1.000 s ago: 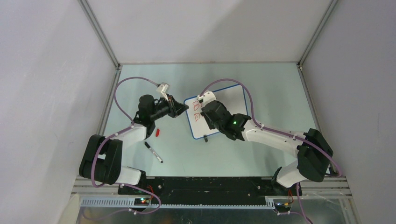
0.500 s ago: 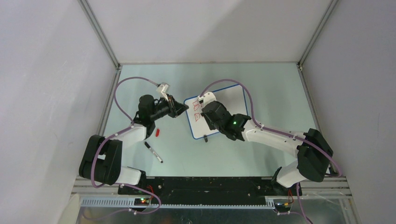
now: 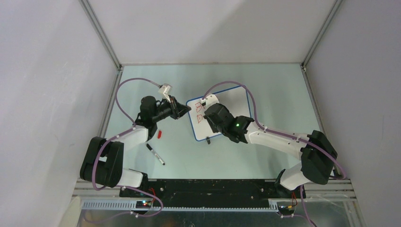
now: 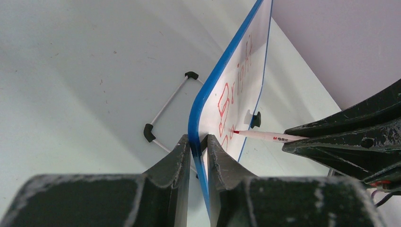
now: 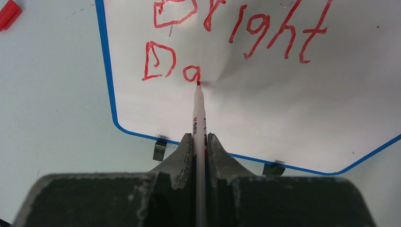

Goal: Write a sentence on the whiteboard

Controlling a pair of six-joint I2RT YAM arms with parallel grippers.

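Note:
The whiteboard (image 3: 227, 101) with its blue rim stands mid-table; my left gripper (image 3: 186, 109) is shut on its left edge, the rim (image 4: 203, 101) clamped between both fingers. My right gripper (image 3: 211, 115) is shut on a white red-tipped marker (image 5: 199, 113), whose tip touches the board just under the "a". The sentence (image 5: 246, 28) reads "Bright" on the top line and "Da" (image 5: 171, 66) below, in red. The same writing shows edge-on (image 4: 227, 106) from the left wrist, with the marker (image 4: 267, 136) meeting it.
A red marker cap (image 3: 160, 134) and a black pen (image 3: 155, 154) lie on the table left of the board, near the left arm. The board's black clip feet (image 5: 160, 149) rest on the table. A wire stand (image 4: 168, 106) lies behind the board.
The right gripper has shifted very slightly with the marker on the board. The left arm and the board have not moved.

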